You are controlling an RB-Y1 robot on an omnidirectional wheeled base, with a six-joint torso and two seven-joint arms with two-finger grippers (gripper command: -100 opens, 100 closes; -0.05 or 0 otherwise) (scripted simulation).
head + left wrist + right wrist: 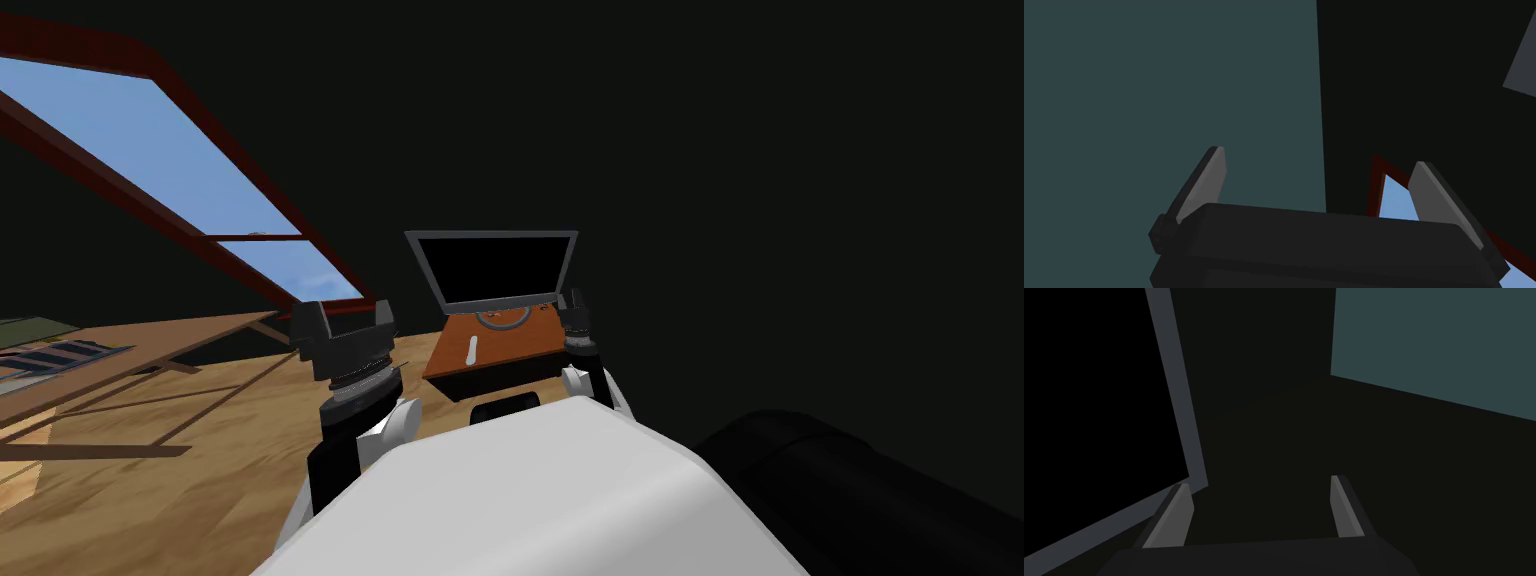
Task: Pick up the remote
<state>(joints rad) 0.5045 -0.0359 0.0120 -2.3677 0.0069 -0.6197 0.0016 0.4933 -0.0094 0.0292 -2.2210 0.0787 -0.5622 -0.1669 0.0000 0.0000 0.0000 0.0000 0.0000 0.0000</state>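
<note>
A slim light grey remote (472, 350) lies on the orange-brown top of a low TV stand (525, 335), in front of a dark flat screen (492, 268) with a grey frame. My left gripper (342, 318) is raised to the left of the stand, well apart from the remote, its fingers (1204, 180) open and holding nothing. My right gripper (576, 308) hangs at the stand's right edge beside the screen, its fingers (1346, 508) open and holding nothing. The grey frame of the screen (1181, 403) shows close by in the right wrist view.
A large window (160, 180) with a dark red frame lies to the left. A long wooden table (110, 360) stands at the far left over the wood floor (200, 470). A dark rounded part of my own body sits at the lower right.
</note>
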